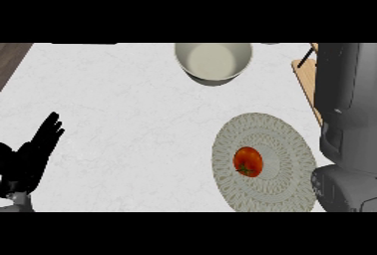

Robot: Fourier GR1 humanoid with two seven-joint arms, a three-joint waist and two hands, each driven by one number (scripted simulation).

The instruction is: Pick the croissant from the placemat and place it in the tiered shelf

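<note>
- Although the task names a croissant, what lies on the placemat (285, 130) is a round red fruit that looks like a tomato (248, 161), with a small green stalk scar on its near side.
- It sits a little left of the mat's middle, alone, touching nothing else, on the right part of the pale tabletop (125, 94).
- I judge it light, smooth-skinned and somewhat slippery, with flesh that gives and bruises if squeezed; being round, it is likely to roll if nudged from one side.
- The woven mat under it probably checks such rolling a little, yet the mat itself may slide on the smooth tabletop.
- Best hold, as I see it: come from above and cup it across its widest part, thumb on one side and fingers opposite, so the curve cannot slip out upward.
- The left robot hand (33, 149) shows at the left edge, fingers straight and spread upward, holding nothing, at rest and well apart from the fruit.
- Of the right arm only the grey forearm (346, 99) shows, running along the right edge just beside the mat; the right robot hand itself does not show.
- A strip of light wood (303, 74) peeks out beside that forearm and may belong to the tiered shelf; too little is visible to be sure.
- An off-white bowl (213, 60) stands at the far edge, well apart from the mat.
</note>
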